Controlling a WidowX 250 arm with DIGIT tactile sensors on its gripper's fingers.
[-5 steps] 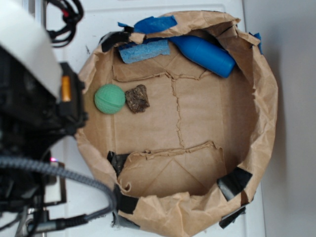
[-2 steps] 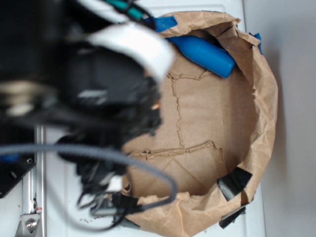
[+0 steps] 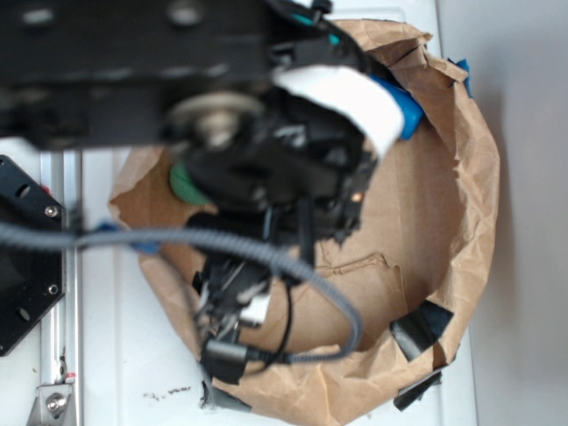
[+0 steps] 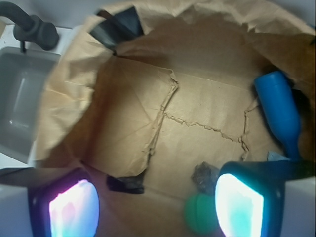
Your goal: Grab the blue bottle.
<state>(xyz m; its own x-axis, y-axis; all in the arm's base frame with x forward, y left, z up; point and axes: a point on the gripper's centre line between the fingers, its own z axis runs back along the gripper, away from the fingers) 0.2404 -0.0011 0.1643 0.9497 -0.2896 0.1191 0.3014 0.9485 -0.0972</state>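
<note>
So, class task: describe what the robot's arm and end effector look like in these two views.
The arm is mostly black, blurred in the exterior view, with a white band and a grey braided cable looping off it. In the wrist view, the end effector shows two dark-edged fingers with pale, glowing pads.

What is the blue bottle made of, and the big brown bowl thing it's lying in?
The blue bottle looks like smooth plastic: even colour, soft sheen. The brown bowl looks like crumpled kraft paper, matte, with creases and torn seams, patched with black tape.
</note>
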